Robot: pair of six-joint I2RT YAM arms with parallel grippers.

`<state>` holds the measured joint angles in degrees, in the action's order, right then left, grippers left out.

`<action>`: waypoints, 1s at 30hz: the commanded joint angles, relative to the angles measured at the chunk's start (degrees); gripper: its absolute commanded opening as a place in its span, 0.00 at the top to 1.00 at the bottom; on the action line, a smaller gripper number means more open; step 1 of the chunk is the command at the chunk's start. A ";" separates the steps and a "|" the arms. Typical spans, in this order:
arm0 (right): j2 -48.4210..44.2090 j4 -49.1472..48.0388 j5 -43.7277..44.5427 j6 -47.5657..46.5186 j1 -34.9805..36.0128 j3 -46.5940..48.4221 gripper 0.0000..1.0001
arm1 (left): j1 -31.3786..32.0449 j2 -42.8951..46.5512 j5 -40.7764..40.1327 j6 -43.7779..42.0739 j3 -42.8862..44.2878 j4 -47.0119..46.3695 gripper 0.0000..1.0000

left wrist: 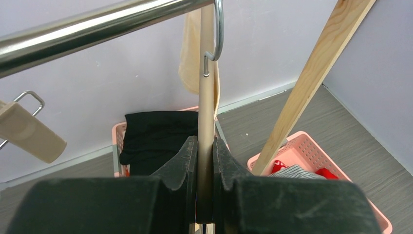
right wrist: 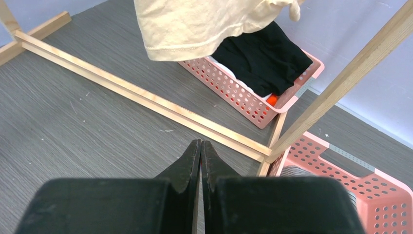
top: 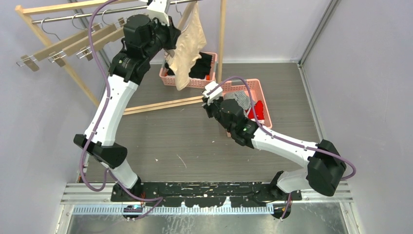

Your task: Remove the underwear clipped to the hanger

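Note:
The beige underwear [top: 190, 46] hangs from a wooden hanger [left wrist: 207, 97] hooked on the metal rail [left wrist: 97, 24]. It also shows in the left wrist view [left wrist: 187, 53] and the right wrist view [right wrist: 195, 24]. My left gripper [left wrist: 206, 146] is shut on the hanger's bar, high at the rail [top: 160, 7]. The red underwear [top: 258, 112] and the striped underwear [top: 242, 100] lie in the right pink basket [top: 263, 87]. My right gripper [right wrist: 200, 144] is shut and empty, low over the floor in front of the beige piece [top: 210, 93].
A second pink basket [top: 168, 80] at the back holds black folded clothes [top: 202, 66]. The wooden rack's slanted post [left wrist: 311, 83] and base bars [right wrist: 146, 97] stand between the baskets. Several empty hangers [top: 73, 46] hang at the rail's left.

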<state>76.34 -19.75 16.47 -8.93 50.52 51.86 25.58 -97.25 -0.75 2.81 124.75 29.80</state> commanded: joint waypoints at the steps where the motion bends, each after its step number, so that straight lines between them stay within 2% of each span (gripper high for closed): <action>1: 0.08 -4.09 0.81 -0.15 0.28 0.35 0.91 | 0.17 6.50 -1.33 -1.31 -2.07 -9.07 1.00; 15: 1.01 -3.76 0.32 1.05 0.32 0.37 0.92 | 0.17 12.15 -2.00 -2.63 -7.55 -12.79 1.00; 30: 2.88 -4.24 -1.45 2.89 0.27 1.60 0.92 | 0.18 23.83 -1.52 -1.67 -23.48 -12.21 1.00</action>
<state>78.83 -20.23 16.21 -7.38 50.52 51.81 25.80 -77.87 -1.98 0.78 103.81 23.57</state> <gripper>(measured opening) 0.082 0.110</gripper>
